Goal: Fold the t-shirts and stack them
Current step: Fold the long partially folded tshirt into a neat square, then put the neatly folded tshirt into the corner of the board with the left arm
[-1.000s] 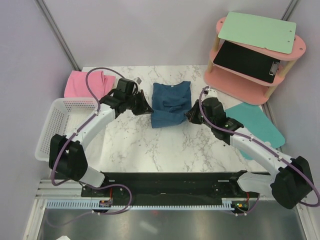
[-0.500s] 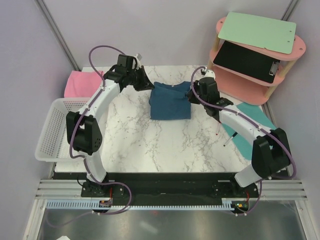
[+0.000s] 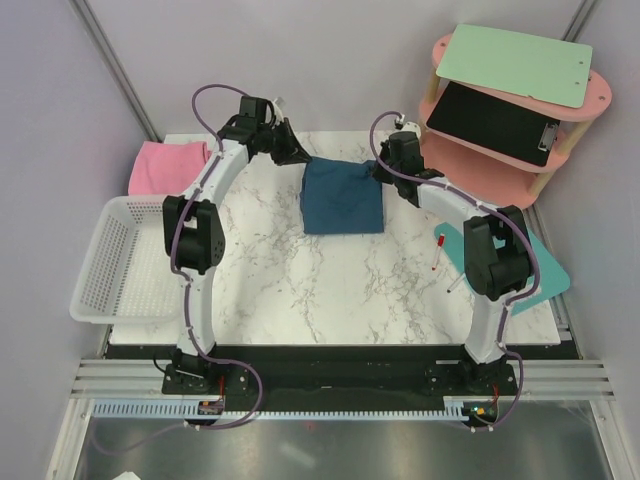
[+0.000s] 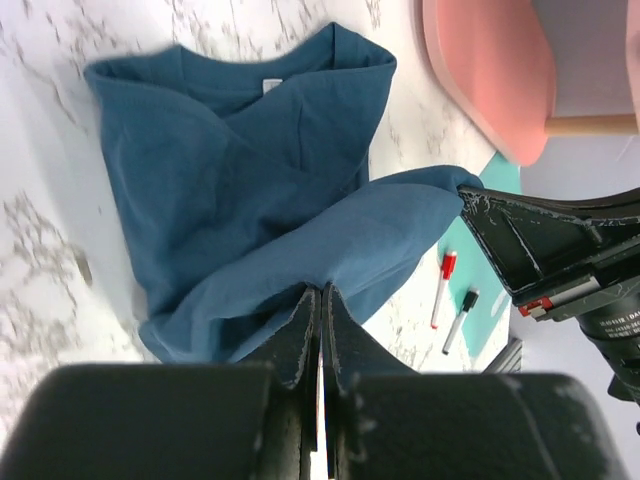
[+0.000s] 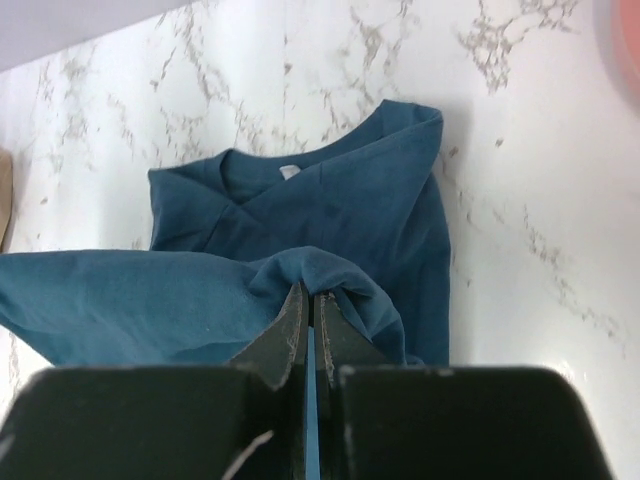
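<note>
The dark teal-blue t-shirt point(image 3: 342, 196) lies at the back middle of the marble table, its near half lifted over the far half. My left gripper point(image 3: 298, 160) is shut on its lifted hem at the left; the left wrist view shows the cloth point(image 4: 330, 250) pinched at the gripper point(image 4: 321, 292). My right gripper point(image 3: 377, 170) is shut on the hem at the right, seen in the right wrist view point(image 5: 308, 292) above the collar half point(image 5: 330, 200). The light pink t-shirt point(image 3: 165, 166) lies folded at the far left.
A white basket point(image 3: 112, 262) stands at the left edge. A pink shelf unit point(image 3: 505, 110) with clipboards stands at the back right. A turquoise mat point(image 3: 530, 270) lies at the right, with a red pen point(image 3: 437, 249) and a black pen point(image 3: 456, 283) beside it.
Both grippers have carried the blue shirt's near hem away from me toward the collar, folding the shirt shorter. Both arms are now stretched far back.
</note>
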Controlling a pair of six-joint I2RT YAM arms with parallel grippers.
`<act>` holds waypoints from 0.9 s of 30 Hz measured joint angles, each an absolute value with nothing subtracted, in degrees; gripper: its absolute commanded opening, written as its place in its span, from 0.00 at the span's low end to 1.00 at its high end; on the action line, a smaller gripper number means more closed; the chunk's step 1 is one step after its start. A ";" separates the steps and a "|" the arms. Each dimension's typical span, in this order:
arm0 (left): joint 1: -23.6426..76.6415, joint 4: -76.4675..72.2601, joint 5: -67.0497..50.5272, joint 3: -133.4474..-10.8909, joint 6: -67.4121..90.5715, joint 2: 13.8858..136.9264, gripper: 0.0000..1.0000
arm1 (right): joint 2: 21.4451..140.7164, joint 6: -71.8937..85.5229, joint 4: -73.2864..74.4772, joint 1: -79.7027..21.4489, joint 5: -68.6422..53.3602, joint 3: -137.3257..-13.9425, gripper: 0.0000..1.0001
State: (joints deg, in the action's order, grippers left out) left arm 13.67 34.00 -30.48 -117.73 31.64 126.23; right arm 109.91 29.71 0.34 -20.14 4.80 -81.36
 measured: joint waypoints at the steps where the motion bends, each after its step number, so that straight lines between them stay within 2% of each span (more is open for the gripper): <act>1: 13.17 33.91 -31.24 -119.79 31.66 128.05 0.04 | 111.18 29.74 -0.10 -19.68 4.82 -82.52 0.03; 3: 12.23 34.17 -33.01 -123.83 31.77 131.68 0.24 | 113.67 29.91 -0.71 -18.83 4.80 -84.86 0.04; 4: 11.81 34.11 -33.71 -125.93 31.99 133.49 0.50 | 115.02 30.02 -1.23 -18.41 4.86 -86.11 0.04; 6: 11.11 34.06 -34.94 -129.64 32.40 136.79 0.69 | 117.91 30.30 -1.85 -17.69 5.08 -88.88 0.07; 7: 10.76 33.95 -35.53 -131.55 33.17 138.45 0.88 | 119.57 30.59 -2.26 -17.34 5.32 -90.50 0.09; 8: 10.41 33.67 -35.99 -132.27 33.61 139.46 0.89 | 121.45 30.94 -2.42 -17.02 5.58 -92.25 0.10; 9: 10.17 33.71 -36.18 -132.40 33.50 139.96 0.90 | 123.37 31.40 -2.59 -16.73 5.91 -94.21 0.28; 11: 9.78 33.98 -36.21 -131.57 34.04 140.11 0.91 | 127.87 32.47 -2.81 -16.16 6.42 -98.67 0.45; 12: 9.61 33.63 -36.18 -130.47 34.02 139.65 0.92 | 130.17 32.93 -3.03 -15.90 6.59 -100.90 0.63; 13: 9.47 32.91 -36.16 -128.73 34.02 138.74 0.92 | 132.22 33.30 -3.07 -15.64 6.55 -102.87 0.72; 14: 9.43 31.59 -36.10 -125.12 34.00 137.23 0.92 | 134.17 33.23 -3.07 -15.42 6.37 -104.71 0.91; 15: 9.43 31.18 -36.16 -122.23 34.02 135.68 0.92 | 135.24 33.76 -3.20 -15.29 6.37 -105.62 0.98; 20: 10.48 25.30 -36.14 -102.89 34.04 125.69 0.92 | 134.47 33.23 -5.34 -14.76 6.81 -102.48 0.98; 27: 14.28 17.85 -36.05 -93.08 34.11 122.61 0.90 | 118.48 33.19 -8.73 -14.83 5.80 -82.24 0.98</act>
